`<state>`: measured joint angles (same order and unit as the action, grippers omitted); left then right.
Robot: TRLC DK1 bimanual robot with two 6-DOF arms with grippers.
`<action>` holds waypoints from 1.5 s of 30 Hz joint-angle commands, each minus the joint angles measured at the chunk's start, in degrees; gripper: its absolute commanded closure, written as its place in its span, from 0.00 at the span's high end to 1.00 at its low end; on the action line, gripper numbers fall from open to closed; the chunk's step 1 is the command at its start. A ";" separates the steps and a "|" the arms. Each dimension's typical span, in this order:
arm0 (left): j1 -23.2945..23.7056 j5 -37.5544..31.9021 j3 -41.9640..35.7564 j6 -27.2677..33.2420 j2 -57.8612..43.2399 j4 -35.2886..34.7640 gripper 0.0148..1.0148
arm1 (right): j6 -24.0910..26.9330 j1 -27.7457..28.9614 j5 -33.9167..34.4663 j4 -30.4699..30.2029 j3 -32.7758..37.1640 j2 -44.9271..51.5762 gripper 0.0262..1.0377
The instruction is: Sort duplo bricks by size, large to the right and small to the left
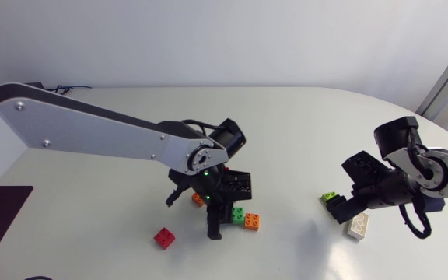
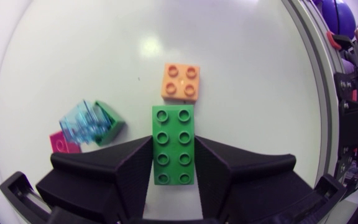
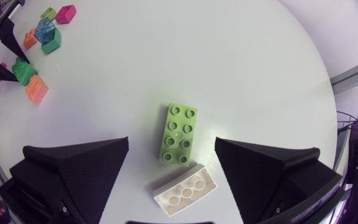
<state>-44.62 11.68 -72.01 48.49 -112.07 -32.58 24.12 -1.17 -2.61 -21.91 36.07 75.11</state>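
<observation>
From up high, the left arm comes in from the left. Its hand [image 1: 225, 210] is down near the middle of the desk [image 1: 302, 124]. A long green brick [image 1: 238, 214] lies right by that hand, with an orange brick [image 1: 252, 222] just beside it. A red brick [image 1: 164, 237] sits off on its own. The right arm comes in from the right. Its hand [image 1: 341, 194] is by a lime brick [image 1: 329, 197] and a white brick [image 1: 357, 225].

From the left arm's camera, the left hand's two fingers [image 2: 104, 174] press on both long sides of the long green brick. The hand is clamped on it, and the brick lies flat on the desk. The orange brick sits just ahead of it. Off to one side, a see-through blue brick [image 2: 82, 121] leans on a small green brick [image 2: 110, 124].

From the right arm's camera, the right hand's fingers [image 3: 73, 168] stand wide apart. The lime brick lies flat between them and touches neither one. The white brick lies just beside the lime brick's end, nearer the hand, with its hollow side showing.
</observation>
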 commanded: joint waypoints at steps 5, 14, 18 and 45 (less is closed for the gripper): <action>-5.13 0.01 -15.62 -2.70 -4.21 -1.88 0.10 | 2.07 2.14 -0.73 0.29 -3.56 -1.99 0.96; -6.62 -0.08 -34.87 -3.31 -19.68 -8.73 0.11 | 4.62 7.32 -2.57 -0.41 -6.63 -5.77 0.96; -6.80 -0.87 -41.72 -2.61 -25.83 -13.74 0.12 | 5.68 9.43 -3.80 -1.03 -7.69 -8.23 0.96; -6.44 1.33 -18.87 0.99 -8.87 -12.16 0.91 | 5.50 8.11 -4.68 -3.40 -7.77 -11.21 0.96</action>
<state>-51.11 12.05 -93.34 47.57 -121.43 -44.84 28.80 7.44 -7.31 -24.53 29.34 64.27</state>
